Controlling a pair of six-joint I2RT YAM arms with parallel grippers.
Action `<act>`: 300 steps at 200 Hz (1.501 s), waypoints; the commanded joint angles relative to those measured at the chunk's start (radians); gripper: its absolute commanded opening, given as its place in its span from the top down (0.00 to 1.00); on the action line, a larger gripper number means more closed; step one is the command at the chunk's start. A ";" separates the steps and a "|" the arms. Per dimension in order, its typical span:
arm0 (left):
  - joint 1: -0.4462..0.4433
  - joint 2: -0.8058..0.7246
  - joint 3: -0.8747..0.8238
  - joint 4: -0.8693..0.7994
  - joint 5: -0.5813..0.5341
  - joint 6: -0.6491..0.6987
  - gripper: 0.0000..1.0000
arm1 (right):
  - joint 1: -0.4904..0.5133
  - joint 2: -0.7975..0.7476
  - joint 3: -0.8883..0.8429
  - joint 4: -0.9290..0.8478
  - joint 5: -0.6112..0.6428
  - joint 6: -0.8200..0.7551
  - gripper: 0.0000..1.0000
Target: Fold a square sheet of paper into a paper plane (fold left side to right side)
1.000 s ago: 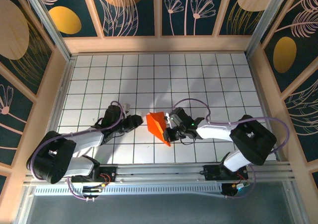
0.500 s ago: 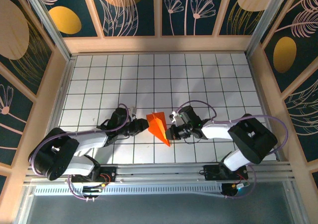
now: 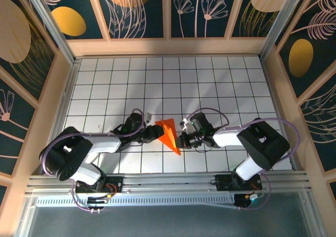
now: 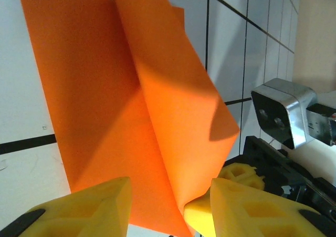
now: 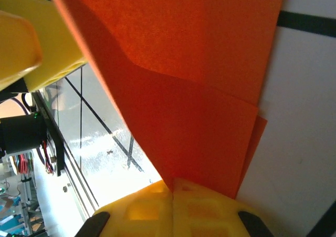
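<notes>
The sheet of paper point(image 3: 168, 133) is bright orange and folded into a pointed wedge, tip toward the near edge, on the white tiled floor. My right gripper point(image 3: 180, 140) is shut on its right edge; in the right wrist view the yellow fingers point(image 5: 210, 210) press together on the folded layers point(image 5: 199, 90). My left gripper point(image 3: 156, 134) is at the paper's left side with its jaws open. In the left wrist view a raised flap point(image 4: 178, 105) stands between the left gripper's point(image 4: 170, 197) fingers point(image 4: 89, 210), over a flatter layer point(image 4: 84, 90).
The white tiled floor point(image 3: 220, 90) stretches behind and to both sides of the paper. Wooden walls point(image 3: 168, 47) enclose it, and a metal rail point(image 3: 168, 182) runs along the near edge. The right gripper's camera housing point(image 4: 281, 113) sits close beyond the flap.
My left gripper has slid right up to the paper's left edge and its jaws have widened. The right gripper shifted slightly right, still pinching the paper, which now stands narrower.
</notes>
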 commanded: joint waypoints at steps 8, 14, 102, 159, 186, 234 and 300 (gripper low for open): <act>-0.023 0.040 0.053 0.044 -0.015 -0.013 0.56 | -0.010 0.021 -0.014 0.038 -0.023 0.015 1.00; -0.027 0.048 0.059 0.043 -0.018 -0.014 0.56 | -0.008 0.022 -0.014 0.039 -0.024 0.016 1.00; -0.039 0.124 0.107 -0.013 -0.053 -0.017 0.58 | -0.010 0.031 -0.020 0.058 -0.024 0.031 1.00; -0.043 0.159 0.157 -0.121 -0.097 0.013 0.58 | -0.010 0.038 -0.024 0.071 -0.029 0.037 1.00; -0.047 0.180 0.180 -0.178 -0.116 0.031 0.58 | -0.010 0.044 -0.023 0.075 -0.031 0.038 1.00; -0.055 0.211 0.205 -0.233 -0.140 0.048 0.59 | -0.010 0.043 -0.023 0.079 -0.033 0.039 0.97; -0.060 0.219 0.213 -0.265 -0.157 0.059 0.60 | -0.029 -0.036 -0.025 0.068 -0.030 0.045 0.79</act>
